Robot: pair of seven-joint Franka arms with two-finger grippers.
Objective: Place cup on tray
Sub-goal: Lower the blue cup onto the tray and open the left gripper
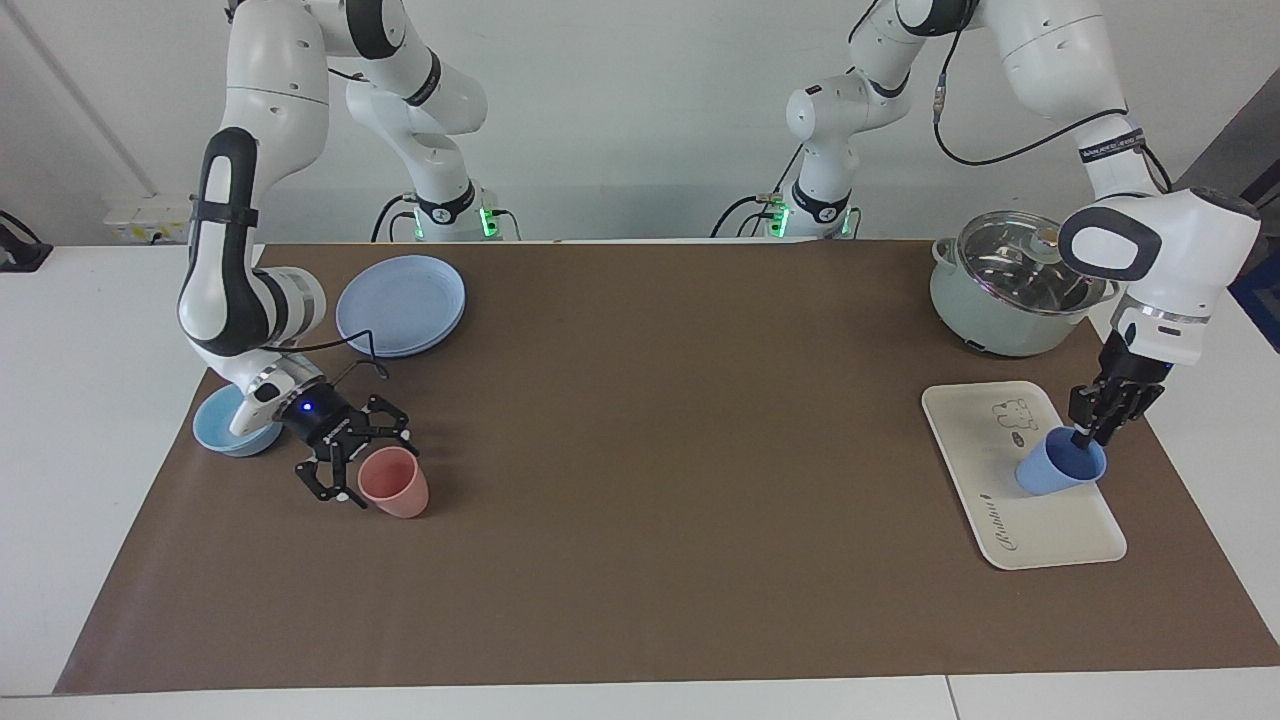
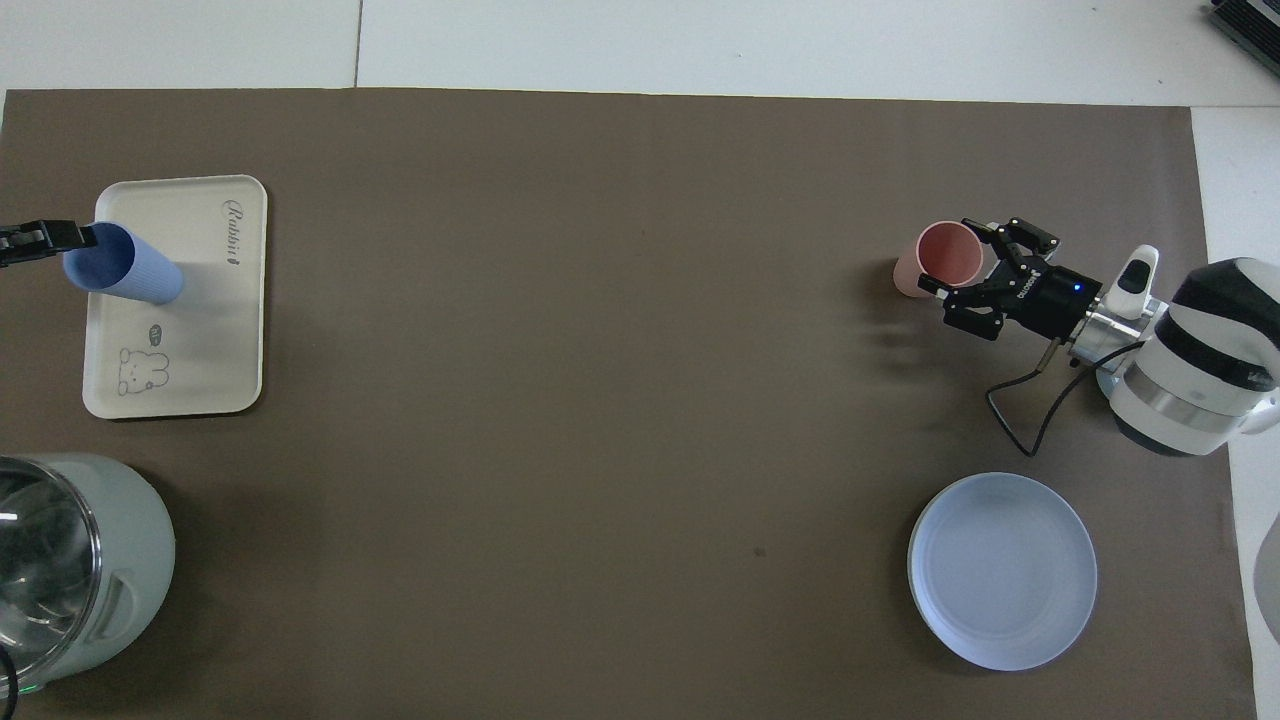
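The periwinkle-blue cup is on the cream-white tray and leans a little, at the tray's edge toward the left arm's end of the table. My left gripper is opening at the cup's rim, one finger inside and one outside. I cannot tell whether the cup's base rests on the tray or hangs just above it. My right gripper is open and low at the salmon-pink cup, its fingers partly around it.
Round blue plates lie near the right arm's base. A light-blue bowl sits under the right arm's wrist. A pale green pot with a glass lid stands beside the tray, nearer to the robots.
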